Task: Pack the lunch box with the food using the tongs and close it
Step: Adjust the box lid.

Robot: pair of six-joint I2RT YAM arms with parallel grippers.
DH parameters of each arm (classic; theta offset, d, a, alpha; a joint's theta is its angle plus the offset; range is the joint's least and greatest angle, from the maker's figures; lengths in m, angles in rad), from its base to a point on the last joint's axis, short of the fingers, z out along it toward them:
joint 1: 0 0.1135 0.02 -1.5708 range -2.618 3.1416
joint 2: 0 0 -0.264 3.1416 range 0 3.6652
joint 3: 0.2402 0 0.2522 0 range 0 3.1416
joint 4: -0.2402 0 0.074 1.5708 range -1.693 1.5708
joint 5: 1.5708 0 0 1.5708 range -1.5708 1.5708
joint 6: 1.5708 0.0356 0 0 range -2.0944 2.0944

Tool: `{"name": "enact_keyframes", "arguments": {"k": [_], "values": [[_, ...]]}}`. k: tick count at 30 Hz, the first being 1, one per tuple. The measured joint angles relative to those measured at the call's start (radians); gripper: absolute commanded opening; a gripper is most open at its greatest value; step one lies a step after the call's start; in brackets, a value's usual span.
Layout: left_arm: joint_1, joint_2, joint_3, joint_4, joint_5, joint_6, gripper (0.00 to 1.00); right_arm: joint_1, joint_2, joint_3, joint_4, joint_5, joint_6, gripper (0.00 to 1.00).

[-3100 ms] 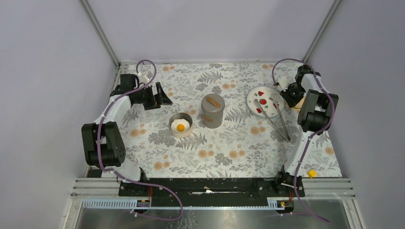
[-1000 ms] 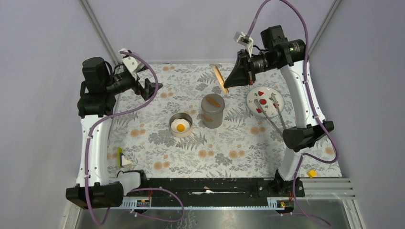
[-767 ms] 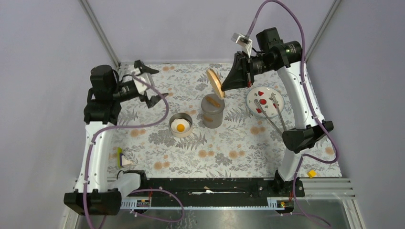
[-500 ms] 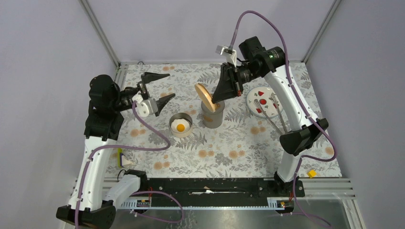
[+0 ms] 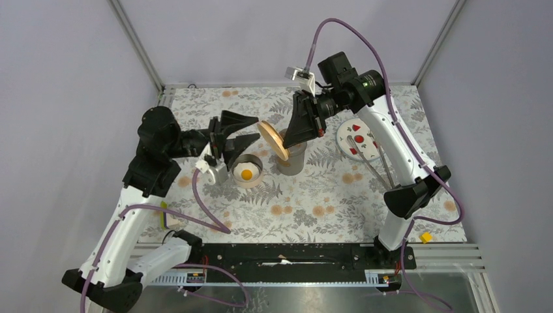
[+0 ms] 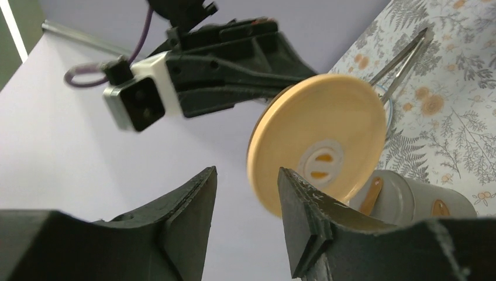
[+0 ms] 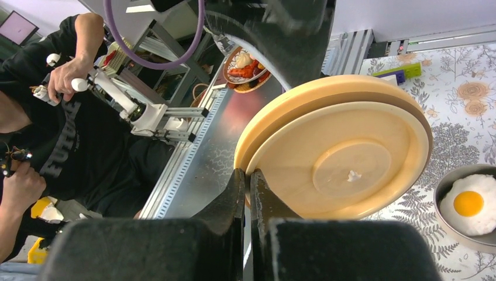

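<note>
The right hand (image 5: 289, 138) pinches the rim of a tan round lid (image 5: 272, 140), holding it tilted on edge high above the closed grey pot in the middle of the floral worktop (image 5: 313, 202). The left hand (image 5: 252, 128), fingers apart and gripping nothing, hovers just beside the lid, above a shallow tin (image 5: 260, 177) holding the fried egg (image 5: 246, 173). An orange-brown piece (image 6: 372, 194) shows on the pot's top. The tongs (image 5: 372, 164) lie untouched to the right, tips on a white plate (image 5: 344, 142) with red pieces (image 5: 358, 139), joined end on the worktop.
</note>
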Motion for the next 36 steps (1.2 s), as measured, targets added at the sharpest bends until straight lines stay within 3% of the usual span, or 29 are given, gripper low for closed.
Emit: {"name": "enact_keyframes", "arguments": {"k": [9,18,22,24,28,33,34,35,36], "values": [[-0.194,0.015,0.002,-0.110,-0.126,0.204,0.43,0.020,-0.003,-0.023,0.022,0.000,0.016,0.00],[-0.202,0.019,0.002,-0.187,-0.197,0.304,0.40,0.021,-0.038,-0.155,0.087,0.001,0.063,0.00],[-0.203,0.019,0.002,-0.238,-0.220,0.380,0.36,0.021,-0.096,-0.264,0.229,-0.004,0.180,0.00],[-0.203,0.021,0.002,-0.261,-0.226,0.410,0.35,0.021,-0.155,-0.383,0.436,-0.020,0.329,0.00],[-0.207,0.035,0.002,-0.285,-0.240,0.439,0.32,0.021,-0.243,-0.618,0.992,-0.037,0.786,0.00],[-0.208,0.040,0.006,-0.284,-0.274,0.454,0.21,0.032,-0.179,-0.768,1.975,-0.079,1.616,0.00],[-0.208,0.040,0.011,-0.283,-0.282,0.454,0.17,0.035,-0.150,-0.766,2.133,-0.079,1.767,0.00],[-0.208,0.039,0.015,-0.285,-0.291,0.454,0.05,0.039,-0.127,-0.766,2.267,-0.079,1.896,0.00],[-0.209,0.039,0.015,-0.285,-0.295,0.454,0.00,0.042,-0.117,-0.766,2.329,-0.079,1.958,0.00]]}}
